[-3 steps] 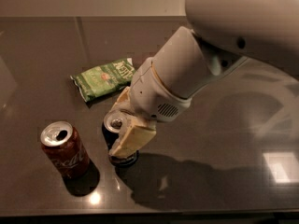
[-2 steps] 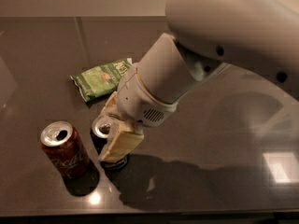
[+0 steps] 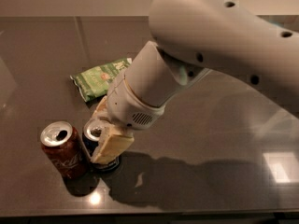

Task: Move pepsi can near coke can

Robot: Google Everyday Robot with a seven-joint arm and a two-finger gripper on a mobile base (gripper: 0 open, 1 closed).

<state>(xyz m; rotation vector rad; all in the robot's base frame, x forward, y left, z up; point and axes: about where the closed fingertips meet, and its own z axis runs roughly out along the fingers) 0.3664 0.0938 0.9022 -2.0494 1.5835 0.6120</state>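
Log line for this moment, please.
claw: down at cans, opening to release pepsi | pepsi: upright, beside coke | bag: behind, apart

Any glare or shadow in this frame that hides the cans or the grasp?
Camera view: the glossy table shows a bright reflection at right and a small hotspot in front of the coke can and pepsi can; the dark shadow of the arm spreads to their right, hiding neither. Same view: the gripper is opening to release the pepsi can, its near finger covering the can's side.
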